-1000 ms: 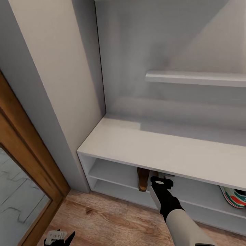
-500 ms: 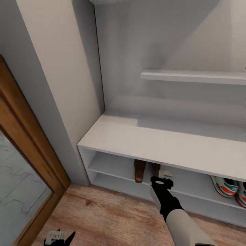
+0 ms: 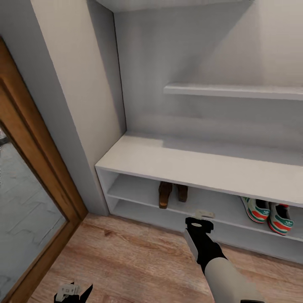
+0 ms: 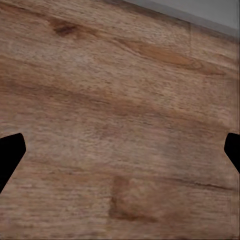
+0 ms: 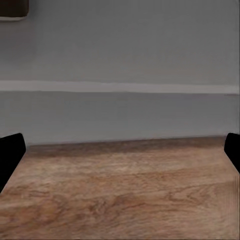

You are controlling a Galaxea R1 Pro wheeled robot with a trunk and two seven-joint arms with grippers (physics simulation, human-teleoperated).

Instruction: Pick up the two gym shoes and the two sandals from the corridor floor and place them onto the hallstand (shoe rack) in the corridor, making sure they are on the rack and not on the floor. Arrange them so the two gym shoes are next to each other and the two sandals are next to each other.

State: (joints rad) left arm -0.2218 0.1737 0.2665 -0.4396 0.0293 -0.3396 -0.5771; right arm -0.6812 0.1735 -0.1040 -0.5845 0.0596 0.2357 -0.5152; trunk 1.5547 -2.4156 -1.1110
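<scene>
Brown sandals [image 3: 171, 193] paired toward the left end of the rack's [image 3: 189, 166] upper shelf and sneakers [image 3: 269, 212] paired toward its right, each kind together as required; right pincer [image 3: 203, 215] and left pincer [image 3: 71, 291] both spread wide, empty, over the floor [image 3: 139, 261].

I am seeing the two sandals [image 3: 171, 194] sitting side by side on the upper shelf row of the hallstand [image 3: 198, 166], left of the two gym shoes [image 3: 268, 213] on that row. The corridor floor [image 3: 139, 261] is lying before it.
</scene>
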